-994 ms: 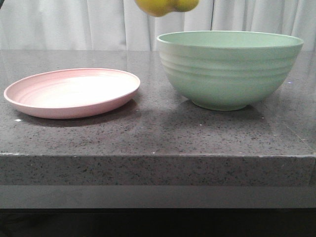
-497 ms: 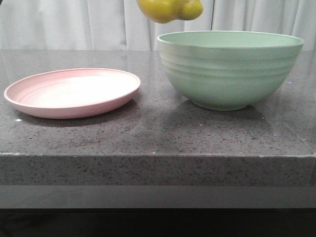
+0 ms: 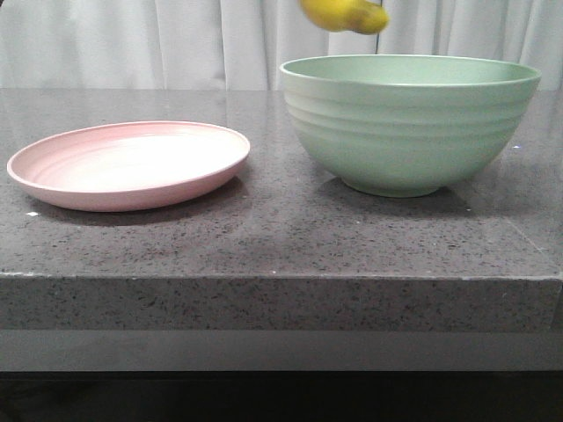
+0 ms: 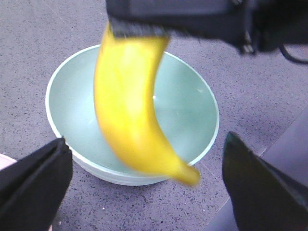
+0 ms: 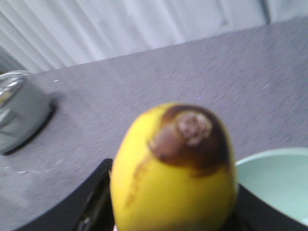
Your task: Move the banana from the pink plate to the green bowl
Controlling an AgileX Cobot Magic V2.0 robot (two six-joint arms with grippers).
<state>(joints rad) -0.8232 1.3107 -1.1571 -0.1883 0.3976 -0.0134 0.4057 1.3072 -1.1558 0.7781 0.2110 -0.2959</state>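
The banana (image 3: 343, 15) hangs in the air above the near-left part of the green bowl (image 3: 410, 123), held high enough that its lower end clears the rim, which suits a carry that must pass over a tall wall before anything is let go. The right tool (image 5: 168, 211) grips it: in the right wrist view the dark fingers sit tight against both sides of the fruit, its brown end pointing at the camera, so the jaws are closed on it. The left tool (image 4: 144, 187) stands wide, its two dark fingers (image 4: 33, 187) far apart with nothing between them; from its wrist view the banana dangles over the bowl's hollow (blurred, so it seems to be moving). The pink plate (image 3: 128, 163) lies bare on the tabletop (image 3: 281, 237), beside the bowl and apart from it. The transfer looks close to done; what remains, I judge, is to centre the fruit over the bowl, lower it and release
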